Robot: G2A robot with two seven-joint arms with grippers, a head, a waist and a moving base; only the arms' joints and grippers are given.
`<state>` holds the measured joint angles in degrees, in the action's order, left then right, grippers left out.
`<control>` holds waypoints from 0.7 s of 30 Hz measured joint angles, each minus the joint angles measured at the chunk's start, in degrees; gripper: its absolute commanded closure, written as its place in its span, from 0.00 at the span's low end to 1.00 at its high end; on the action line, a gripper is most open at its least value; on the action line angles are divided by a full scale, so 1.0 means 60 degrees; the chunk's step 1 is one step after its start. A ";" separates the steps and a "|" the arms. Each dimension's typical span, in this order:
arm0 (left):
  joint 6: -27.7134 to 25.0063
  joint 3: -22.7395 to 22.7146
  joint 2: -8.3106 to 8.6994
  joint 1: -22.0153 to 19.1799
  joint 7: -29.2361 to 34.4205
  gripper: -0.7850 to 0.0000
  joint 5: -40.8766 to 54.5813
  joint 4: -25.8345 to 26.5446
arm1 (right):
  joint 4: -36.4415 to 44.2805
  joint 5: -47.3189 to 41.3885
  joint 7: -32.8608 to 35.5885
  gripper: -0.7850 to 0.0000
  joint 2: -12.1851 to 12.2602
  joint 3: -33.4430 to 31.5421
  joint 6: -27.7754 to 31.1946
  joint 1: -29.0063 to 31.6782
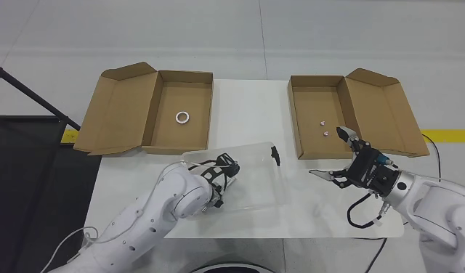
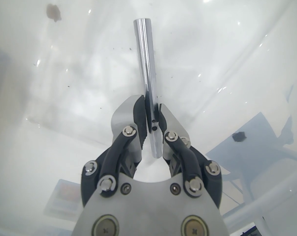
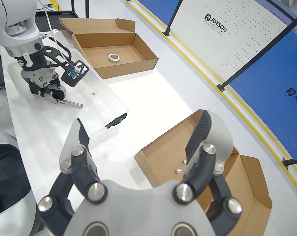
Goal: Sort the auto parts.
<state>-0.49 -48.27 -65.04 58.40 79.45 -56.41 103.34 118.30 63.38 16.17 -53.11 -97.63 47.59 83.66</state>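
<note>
Polished steel rod (image 2: 145,69), clamped near one end by the left gripper (image 2: 150,104), sits low inside the clear bin (image 1: 247,148). Expect it to be rigid, slick and dense; you would hold it nearer mid-length to stop it pivoting. The right gripper (image 3: 141,117), spread wide and empty, hangs just outside the bin.

Rod (image 2: 146,69): polished metal, smooth, mirror-glossy. Bin (image 1: 251,182): clear glossy plastic, speckled with dark grit. Upper-left box (image 1: 116,113) and upper-right box (image 1: 385,113): matt brown cardboard. Right gripper (image 3: 141,117): pads (image 3: 197,133) black, ribbed, matt; plates behind them smooth grey metal.
</note>
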 measured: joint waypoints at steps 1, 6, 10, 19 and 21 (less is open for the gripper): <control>0.0019 -0.0026 -0.0001 -0.0002 -0.0017 1.00 0.0006 0.0017 | 0.0000 0.0000 0.0000 0.00 0.0000 0.0000 0.0000 0.0000; 0.0115 -0.0607 0.0032 0.0070 -0.0275 1.00 0.0727 0.0505 | 0.0000 0.0000 0.0000 0.00 0.0000 0.0000 0.0000 0.0000; 0.0128 -0.1520 0.0141 0.0244 -0.0644 1.00 0.1402 0.1096 | 0.0000 0.0000 0.0000 0.00 0.0000 0.0000 0.0000 0.0000; -0.0141 -0.4180 0.0339 0.0798 -0.2457 1.00 0.3978 0.1750 | 0.0000 0.0000 0.0000 0.00 0.0000 0.0000 0.0000 0.0000; -0.0295 -0.4738 0.0367 0.0937 -0.2975 1.00 0.4582 0.1760 | 0.0000 0.0000 0.0000 0.00 0.0000 0.0000 0.0000 0.0000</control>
<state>-2.26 -76.70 -62.84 64.02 61.60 -28.92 113.89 118.30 63.38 16.17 -53.11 -97.63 47.59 83.66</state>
